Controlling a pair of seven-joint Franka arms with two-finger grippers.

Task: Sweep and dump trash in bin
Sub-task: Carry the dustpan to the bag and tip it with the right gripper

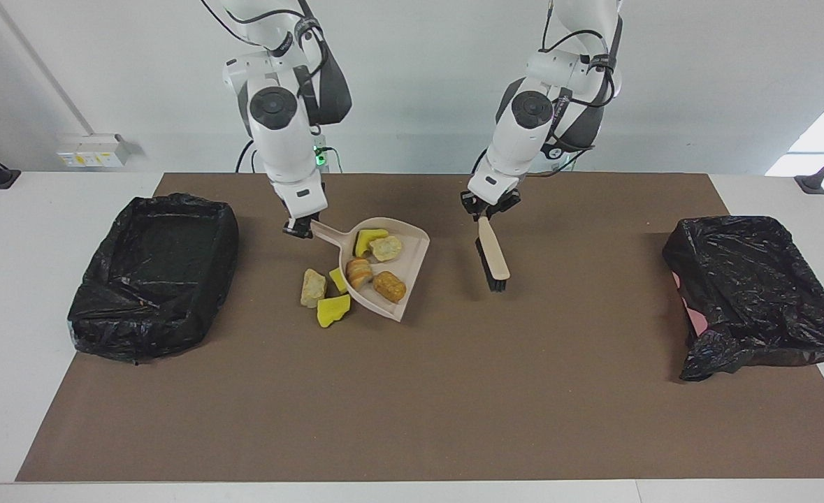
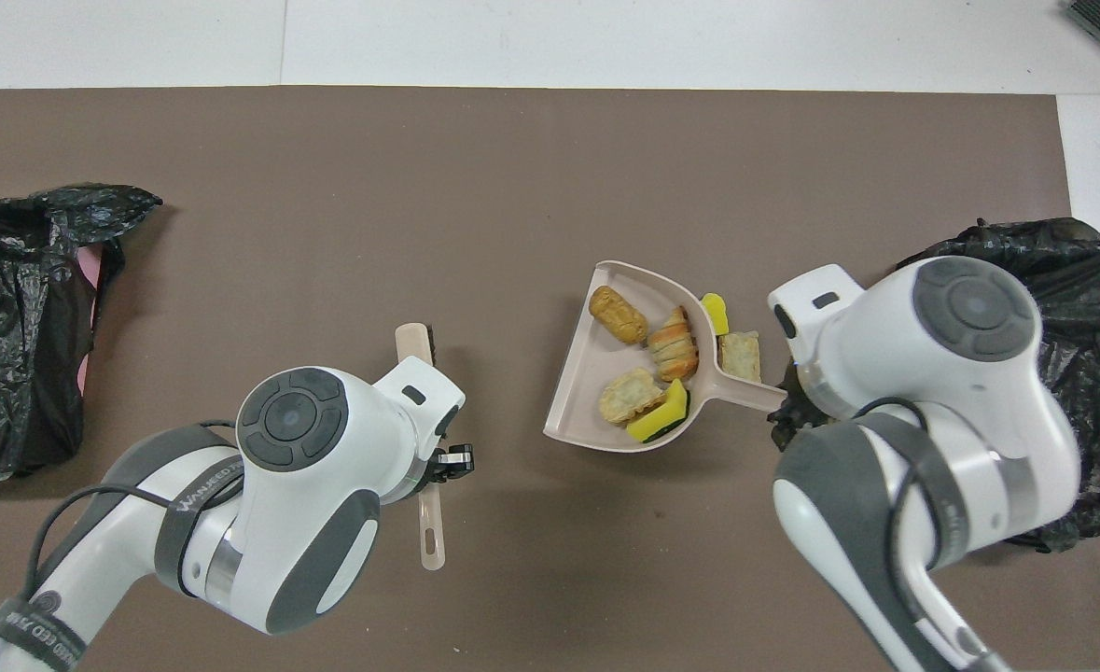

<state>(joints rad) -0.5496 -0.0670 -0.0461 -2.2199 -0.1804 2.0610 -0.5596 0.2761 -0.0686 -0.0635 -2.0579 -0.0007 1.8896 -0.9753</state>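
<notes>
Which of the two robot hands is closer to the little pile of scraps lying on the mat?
The right. The right gripper holds the dustpan handle just beside the loose scraps; the left gripper holds the brush, past the dustpan from them.

Two bins (image 1: 153,272) (image 1: 754,293), one dustpan (image 1: 412,279), one brush (image 1: 493,258). Seven scraps: four in the pan (image 1: 389,286), three on the mat (image 1: 313,288). Two arms.
</notes>
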